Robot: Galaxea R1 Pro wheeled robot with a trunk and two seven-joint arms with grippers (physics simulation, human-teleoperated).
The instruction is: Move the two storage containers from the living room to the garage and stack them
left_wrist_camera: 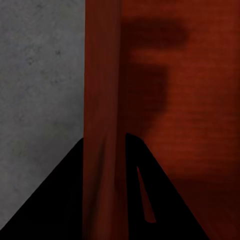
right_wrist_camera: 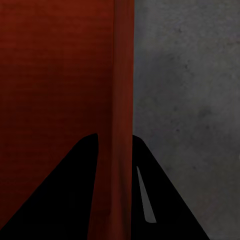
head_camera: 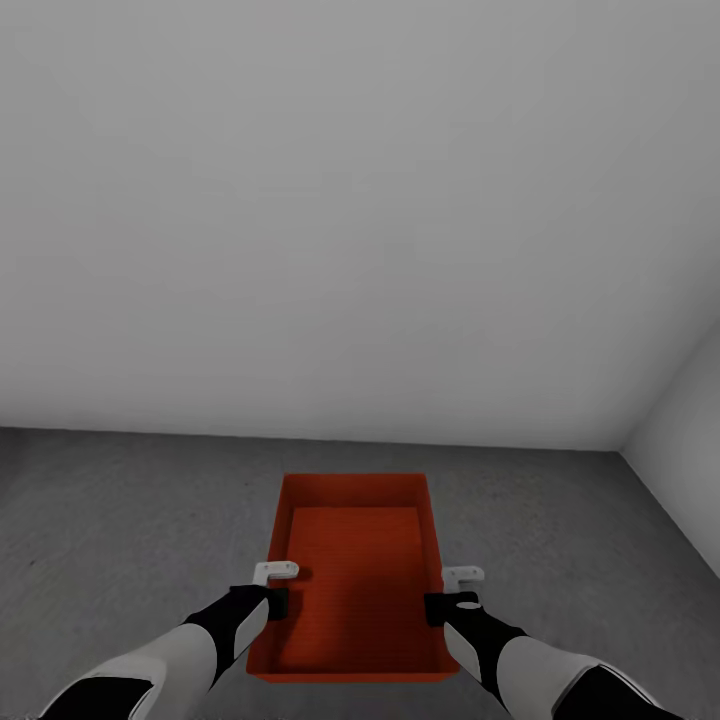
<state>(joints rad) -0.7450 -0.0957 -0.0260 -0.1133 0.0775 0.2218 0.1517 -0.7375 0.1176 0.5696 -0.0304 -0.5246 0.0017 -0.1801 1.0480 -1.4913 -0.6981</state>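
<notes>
Red bin (head_camera: 352, 570) is held between both arms. Left gripper (head_camera: 277, 587) clamps its left wall; right gripper (head_camera: 452, 592) clamps its right wall, above grey floor (head_camera: 120, 520).

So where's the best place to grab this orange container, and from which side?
Grip the storage container by its two long side walls, from above, one gripper each. The walls are thin and upright, so fingers can straddle them, as the left gripper and right gripper appear to do now; there are no handles.
</notes>
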